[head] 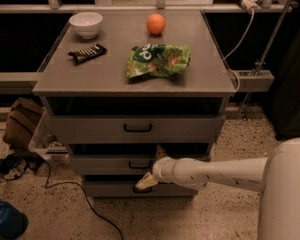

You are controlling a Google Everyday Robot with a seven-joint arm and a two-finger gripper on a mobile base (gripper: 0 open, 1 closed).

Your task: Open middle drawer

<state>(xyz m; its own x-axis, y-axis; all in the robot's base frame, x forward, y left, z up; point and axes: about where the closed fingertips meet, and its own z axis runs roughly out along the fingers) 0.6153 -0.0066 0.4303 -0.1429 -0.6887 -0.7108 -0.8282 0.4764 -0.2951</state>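
Observation:
The middle drawer point(102, 165) is the grey front between two like drawers in a grey cabinet, with a small black bar handle point(138, 165). It looks shut or nearly shut. My gripper point(151, 167) reaches in from the right on a white arm and sits right at that handle. One finger point(159, 150) points up above the handle and the other, yellowish finger point(146, 181) hangs below it, over the bottom drawer's front. The fingers stand apart, straddling the handle's right end.
The top drawer point(90, 129) and bottom drawer point(110, 189) are shut. On the cabinet top lie a white bowl point(86, 24), an orange point(156, 23), a green chip bag point(157, 60) and a dark snack bar point(87, 53). A brown bag point(21, 125), cables and a blue object point(5, 221) lie on the floor at left.

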